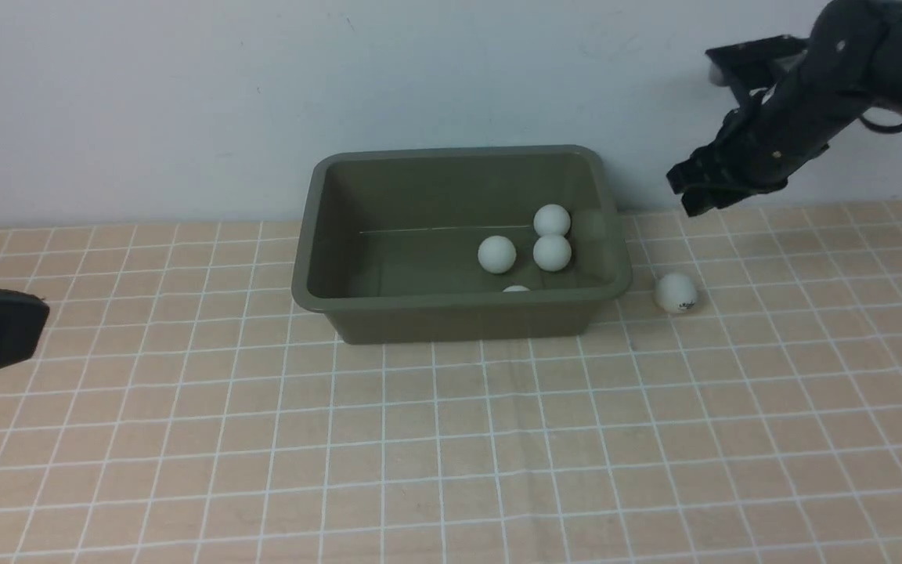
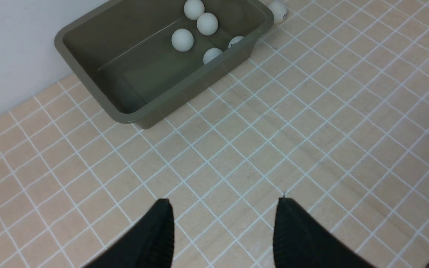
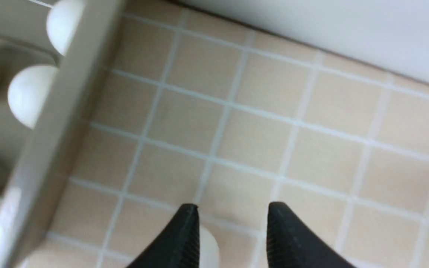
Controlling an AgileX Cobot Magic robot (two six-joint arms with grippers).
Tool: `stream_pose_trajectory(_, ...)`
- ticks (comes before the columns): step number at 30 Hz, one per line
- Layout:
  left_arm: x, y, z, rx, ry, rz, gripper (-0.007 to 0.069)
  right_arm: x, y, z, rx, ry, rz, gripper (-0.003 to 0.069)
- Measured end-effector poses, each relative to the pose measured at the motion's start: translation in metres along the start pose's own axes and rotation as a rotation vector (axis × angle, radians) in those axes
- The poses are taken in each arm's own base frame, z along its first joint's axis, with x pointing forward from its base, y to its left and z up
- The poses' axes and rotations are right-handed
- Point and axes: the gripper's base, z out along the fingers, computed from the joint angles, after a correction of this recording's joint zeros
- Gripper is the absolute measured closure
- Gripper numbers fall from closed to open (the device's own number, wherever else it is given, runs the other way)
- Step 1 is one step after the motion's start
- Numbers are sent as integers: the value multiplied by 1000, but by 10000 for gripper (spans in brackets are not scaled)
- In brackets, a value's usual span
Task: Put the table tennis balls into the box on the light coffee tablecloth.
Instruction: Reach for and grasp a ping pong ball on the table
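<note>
Five of the table tennis balls [image 2: 207, 24] are sitting in the box [image 1: 459, 321], all bunched toward its right end. From the front you only see four, and one of those is just peeking over the near wall. The box sits on the light coffee tablecloth [image 1: 451, 439], near the wall [image 1: 185, 94] at the back.

The sixth one, the loose ball [image 1: 676, 292], is out on the cloth just beside the box's right end with its little black logo facing the front. As far as I can see, it isn't touching the box.

The right claw [image 1: 690, 194] hangs in the air above and a bit behind that loose ball, tips angled down, not touching it. Its jaws are apart with nothing clamped between them. On its own wrist cam the ball pokes out from behind one of the fingers [image 3: 186, 238], mostly hidden, with the box rim off to the side.

The left claw [image 2: 224, 200] is way over on the left, well apart from the box and every ball. Its jaws are spread wide and empty over plain cloth.
</note>
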Motion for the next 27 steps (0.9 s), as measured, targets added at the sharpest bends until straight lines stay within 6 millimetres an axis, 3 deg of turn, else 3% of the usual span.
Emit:
stream_pose_trajectory(6, 0, 0, 0, 0, 0, 0, 327, 13, -15, -17, -55, 105, 63, 414)
stream_pose_trajectory(14, 0, 0, 0, -1, 0, 9, 327, 11, -5, -23, -154, 100, 48, 415)
stream_pose_trajectory(20, 0, 0, 0, -1, 0, 13, 327, 18, -7, -4, -174, 153, 55, 362)
stream_pose_trajectory(23, 0, 0, 0, -1, 0, 16, 327, 23, -8, 15, -192, 190, 68, 282)
stream_pose_trajectory(27, 0, 0, 0, -1, 0, 20, 327, 25, -8, 21, -204, 200, 78, 202)
